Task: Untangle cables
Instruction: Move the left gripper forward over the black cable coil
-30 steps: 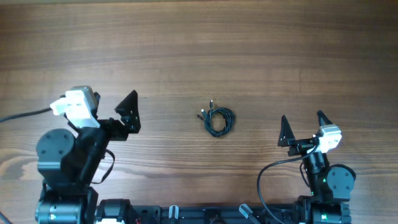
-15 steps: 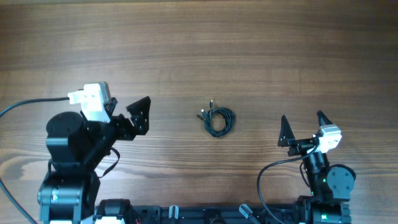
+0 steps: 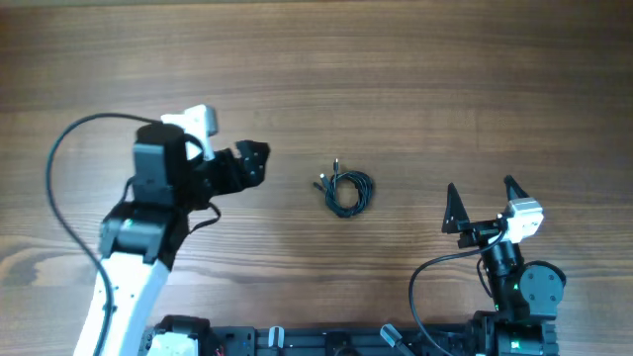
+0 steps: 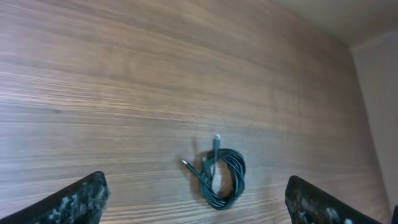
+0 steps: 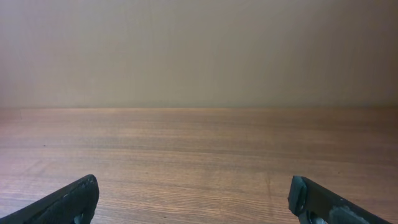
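The cables lie as one small dark coil with loose plug ends at the middle of the wooden table. In the left wrist view the coil sits between and ahead of the finger tips. My left gripper is open and empty, left of the coil and apart from it; its fingers also show in the left wrist view. My right gripper is open and empty at the lower right, well right of the coil. In the right wrist view the right gripper shows only bare table and a wall.
The wooden table spreads wide on all sides of the coil. The arm bases and their thick black cables sit along the near edge. A beige wall stands past the table's far edge.
My left arm has moved down and to the right toward the coil, with the gripper now closer to it. The right arm and the cables have not moved.
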